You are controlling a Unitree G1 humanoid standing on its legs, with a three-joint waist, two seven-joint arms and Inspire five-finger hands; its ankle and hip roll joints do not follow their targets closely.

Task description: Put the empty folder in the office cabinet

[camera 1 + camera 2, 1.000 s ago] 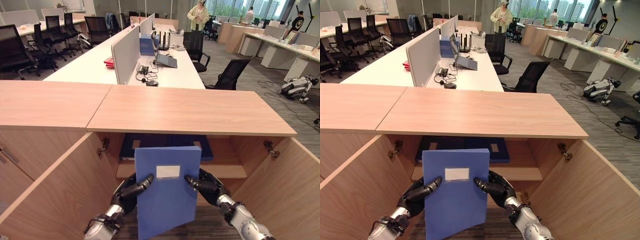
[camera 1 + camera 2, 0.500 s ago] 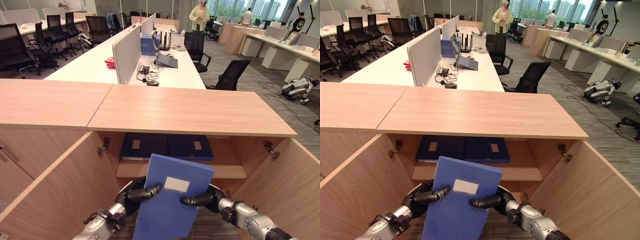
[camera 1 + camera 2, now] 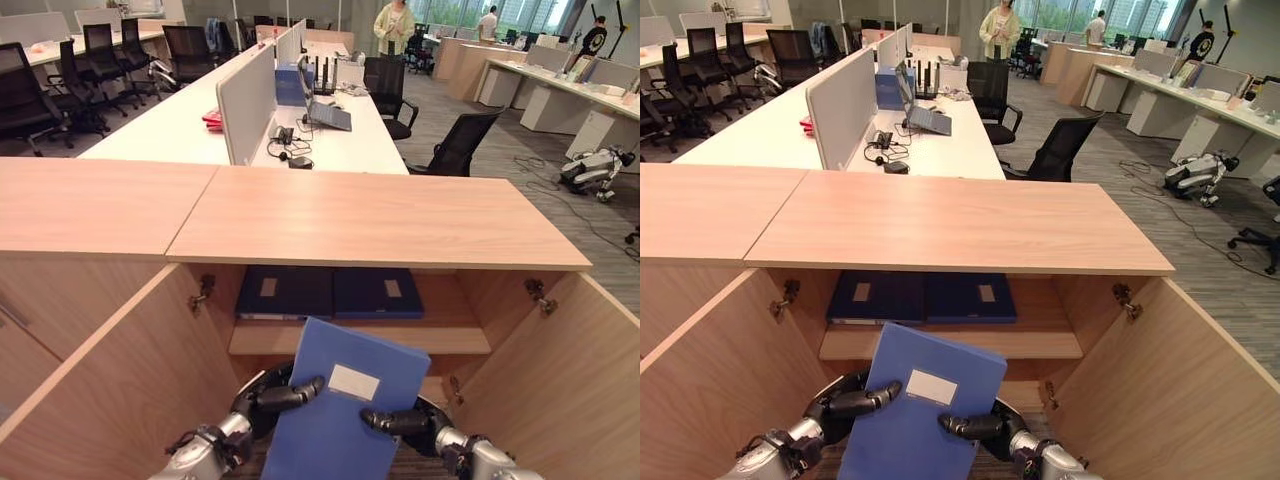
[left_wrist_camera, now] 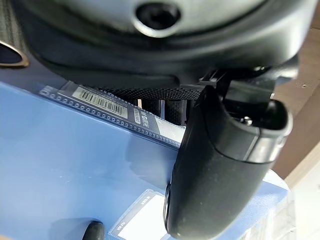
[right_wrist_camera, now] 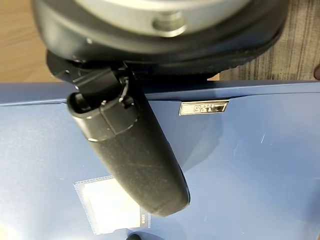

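Observation:
A blue folder (image 3: 345, 420) with a white label is held tilted in front of the open wooden office cabinet (image 3: 375, 220), its top edge leaning to the right. My left hand (image 3: 272, 397) grips its left edge with the thumb across the front. On the opposite edge my right hand (image 3: 405, 423) grips the same way. In the left wrist view the thumb (image 4: 215, 170) presses on the blue folder (image 4: 60, 165), and in the right wrist view the thumb (image 5: 130, 155) lies on the folder (image 5: 240, 165).
Two dark blue folders (image 3: 330, 292) lie flat on the cabinet's inner shelf (image 3: 360, 338). Both cabinet doors (image 3: 110, 390) (image 3: 555, 380) stand open at either side. Desks, chairs and people fill the office behind.
The folder has tipped from upright to leaning to the right and moved lower, held by both hands throughout. The camera has shifted slightly.

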